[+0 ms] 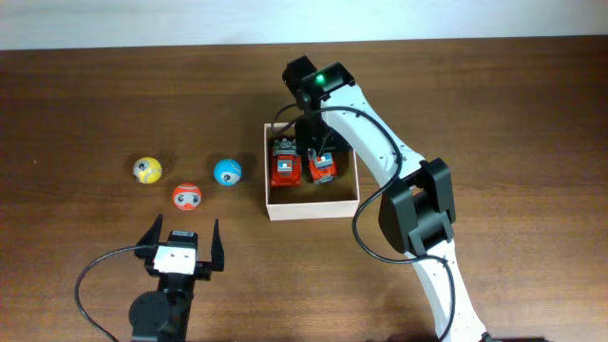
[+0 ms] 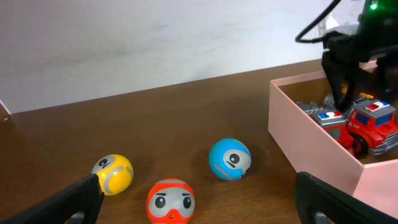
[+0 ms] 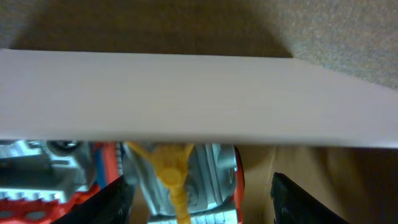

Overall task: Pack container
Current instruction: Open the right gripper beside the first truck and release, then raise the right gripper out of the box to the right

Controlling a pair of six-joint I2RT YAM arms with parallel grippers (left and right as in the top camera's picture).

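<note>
Two trucks [image 1: 283,169] sit in the container [image 1: 313,207], one partly hidden under the right gripper [image 3: 198,199], its fingers apart; the left gripper [image 1: 183,231] is likewise spread near three balls [image 1: 187,197].

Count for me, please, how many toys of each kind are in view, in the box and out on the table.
Toy trucks: 2, the truck nearer the balls and the second truck, both inside the container.
Balls: 3, the yellow ball, the red ball and the blue ball, all on the table outside it.
Total: 5 toys.
</note>
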